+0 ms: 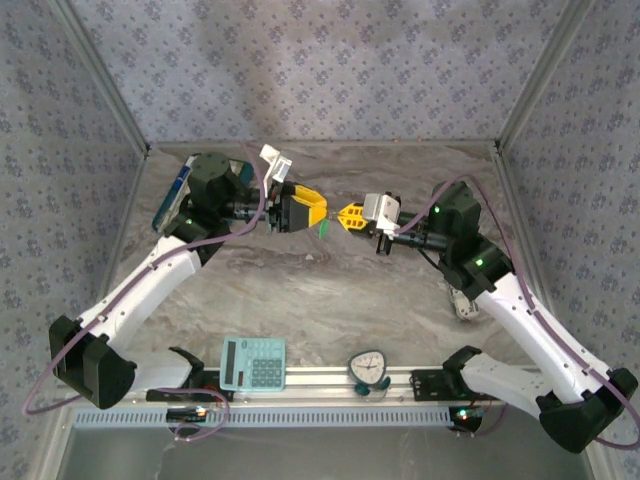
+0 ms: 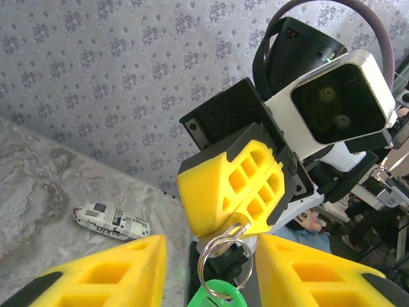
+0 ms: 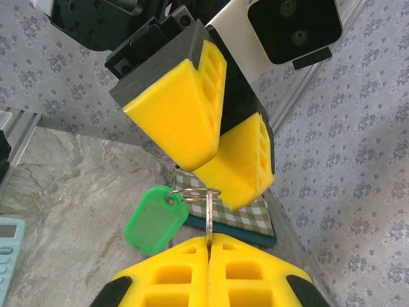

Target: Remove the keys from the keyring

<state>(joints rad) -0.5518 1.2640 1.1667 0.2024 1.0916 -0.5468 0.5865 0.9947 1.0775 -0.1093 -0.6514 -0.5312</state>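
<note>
Closest in the right wrist view, low in the frame, my right tool is pressed fully shut. A silver piece runs up out of the seam between its pads, and I take it for a key seen edge-on. Just above it, at mid-frame, hangs the keyring. The green key tag dangles from the ring to the left, clear of the worktop.

Beyond the ring stands my left tool. Its own view shows its jaws partly open, one on each side of the ring and gripping nothing that I can see.

My reading is that the ring is held up for the other arm and the removal itself has not begun. The next move calls for my left tool to close on the green key tag, or on the ring's coil, and work the key round to the split. That needs a steady pinch from the right.

Farther off, just below mid-frame behind the tools, lies a checked pad. A calculator corner shows at the left edge, and a labelled packet lies on the worktop at the left of the left wrist view.

The bottom edge of the left wrist view cuts off the green key tag. I cannot find the ring's split, nor tell whether my right pads also catch the ring.
</note>
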